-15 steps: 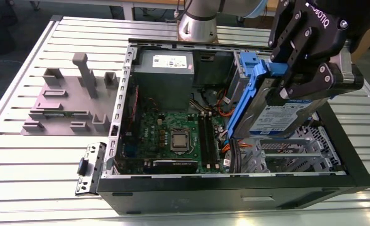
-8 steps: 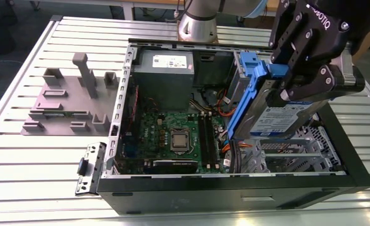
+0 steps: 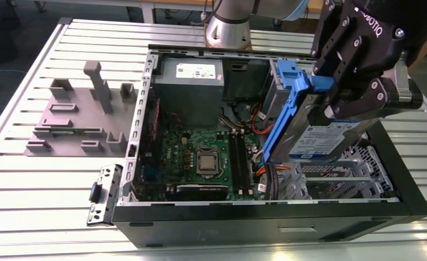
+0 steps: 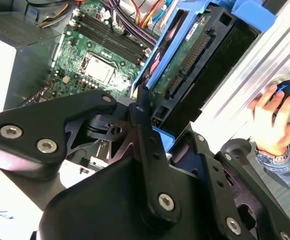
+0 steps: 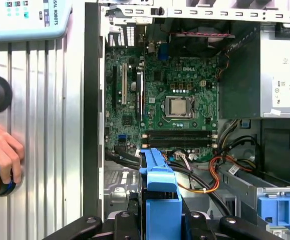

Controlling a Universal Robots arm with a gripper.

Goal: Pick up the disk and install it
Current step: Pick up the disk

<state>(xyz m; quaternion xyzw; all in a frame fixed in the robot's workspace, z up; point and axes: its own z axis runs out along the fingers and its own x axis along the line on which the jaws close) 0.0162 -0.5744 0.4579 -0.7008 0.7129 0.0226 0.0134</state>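
One gripper [image 3: 344, 103], clamped on one disk [image 3: 328, 138], holds it tilted above one open computer case [image 3: 271, 215]. One green board [image 5: 165, 100] inside; one hand [image 5: 2, 157] on the table [image 3: 46, 179].

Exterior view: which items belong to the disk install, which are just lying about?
Job:
- disk, shut in the gripper
- open computer case

Lying about:
- grey fixture block
- detached metal bracket
- person's hand on the table

Upper right of the exterior view, a matte-black claw [image 3: 358, 81] is showing white lettering and silver screws; behind it, the arm's silver-grey joint [image 3: 231, 27] is catching light.
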